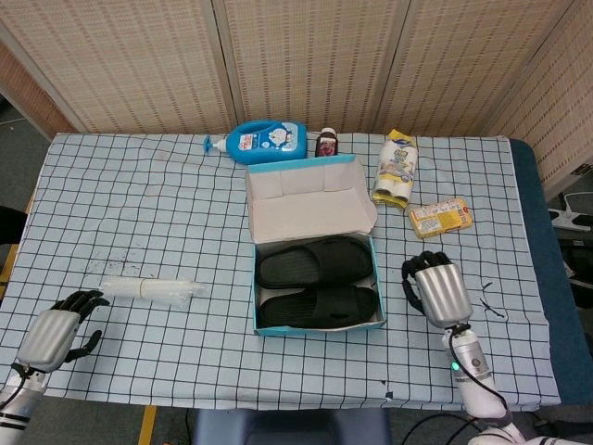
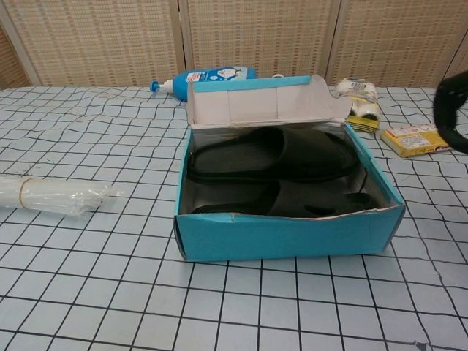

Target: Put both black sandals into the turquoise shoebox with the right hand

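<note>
The turquoise shoebox [image 1: 257, 287] [image 2: 285, 238] stands mid-table with its lid [image 1: 310, 199] folded back. Both black sandals lie side by side inside it, one at the far side [image 1: 313, 262] [image 2: 263, 153] and one at the near side [image 1: 318, 306] [image 2: 292, 197]. My right hand [image 1: 440, 289] hovers to the right of the box, apart from it and holding nothing, its fingers loosely bent and the thumb held apart. The chest view catches it only as a dark blur at the right edge [image 2: 452, 110]. My left hand [image 1: 56, 334] rests empty at the table's near left corner.
A clear plastic roll [image 1: 148, 289] [image 2: 51, 196] lies left of the box. Behind the box are a blue bottle [image 1: 264, 141] [image 2: 208, 75] and a small dark bottle [image 1: 327, 144]. A yellow-white packet [image 1: 396, 167] and a yellow box [image 1: 440, 217] [image 2: 417, 139] sit at the back right.
</note>
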`<state>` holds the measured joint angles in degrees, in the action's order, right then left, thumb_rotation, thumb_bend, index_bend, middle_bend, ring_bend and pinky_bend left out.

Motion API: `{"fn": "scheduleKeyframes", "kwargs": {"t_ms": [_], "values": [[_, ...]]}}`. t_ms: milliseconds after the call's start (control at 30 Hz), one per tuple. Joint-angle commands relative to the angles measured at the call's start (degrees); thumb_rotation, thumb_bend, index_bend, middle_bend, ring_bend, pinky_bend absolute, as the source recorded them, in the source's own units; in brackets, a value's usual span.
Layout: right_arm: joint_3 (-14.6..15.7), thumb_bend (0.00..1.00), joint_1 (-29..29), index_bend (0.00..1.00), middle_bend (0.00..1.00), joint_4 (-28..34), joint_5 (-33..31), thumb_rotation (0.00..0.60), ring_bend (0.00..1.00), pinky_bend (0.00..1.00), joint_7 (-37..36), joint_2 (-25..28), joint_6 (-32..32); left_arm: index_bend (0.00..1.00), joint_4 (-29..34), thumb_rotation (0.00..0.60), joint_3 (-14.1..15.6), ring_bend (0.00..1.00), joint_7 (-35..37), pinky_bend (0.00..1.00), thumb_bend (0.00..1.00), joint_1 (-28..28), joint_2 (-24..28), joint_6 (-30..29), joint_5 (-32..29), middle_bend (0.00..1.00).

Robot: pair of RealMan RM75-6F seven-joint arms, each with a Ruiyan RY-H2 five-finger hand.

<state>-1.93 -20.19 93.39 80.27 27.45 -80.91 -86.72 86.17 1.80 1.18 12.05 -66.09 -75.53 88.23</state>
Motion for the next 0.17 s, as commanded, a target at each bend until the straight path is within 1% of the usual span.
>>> {"fn": "scheduleKeyframes", "kwargs": {"t_ms": [33,167], "values": [[3.5,0.44,6.4,0.62,0.53,-7.2,1.7,0.600,0.33,0.40,-4.7,2.9,-5.1,0.28,0.0,0.600,0.0,0.17,-0.6,0.35,0.40,0.0,-0.3,-0.1,0.1,0.19],[3.1,0.28,9.4,0.47,0.41,-11.1,0.4,0.600,0.21,0.32,-11.1,3.8,-5.9,0.28,-0.1,0.600,-0.2,0.17,-1.5,0.35,0.40,0.2,-0.7,0.0,0.1,0.19]]}}
